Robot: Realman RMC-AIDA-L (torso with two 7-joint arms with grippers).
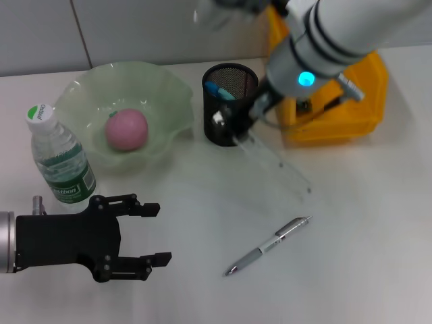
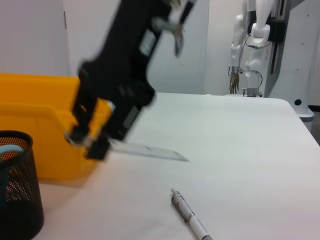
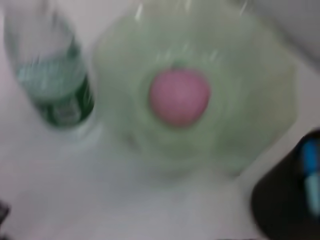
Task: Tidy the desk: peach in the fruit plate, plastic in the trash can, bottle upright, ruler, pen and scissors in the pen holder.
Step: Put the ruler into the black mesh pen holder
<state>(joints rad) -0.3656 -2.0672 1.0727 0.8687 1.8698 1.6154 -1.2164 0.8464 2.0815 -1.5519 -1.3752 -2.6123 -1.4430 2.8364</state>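
My right gripper point(image 1: 236, 127) is shut on the end of a clear ruler point(image 1: 278, 162), beside the black mesh pen holder point(image 1: 229, 104). The ruler slants down toward the table. The left wrist view shows the same gripper point(image 2: 88, 142) holding the ruler point(image 2: 147, 149) just above the table. A silver pen point(image 1: 268, 246) lies on the table in front. A pink peach point(image 1: 125, 129) sits in the green fruit plate point(image 1: 169, 101). The water bottle point(image 1: 59, 158) stands upright. A blue item point(image 1: 219, 90) is in the holder. My left gripper point(image 1: 152, 233) is open and empty at the front left.
A yellow bin point(image 1: 341, 101) stands at the back right, behind my right arm. The right wrist view looks down on the peach point(image 3: 179, 96), the plate point(image 3: 260, 75), the bottle point(image 3: 52, 80) and the holder point(image 3: 287, 205).
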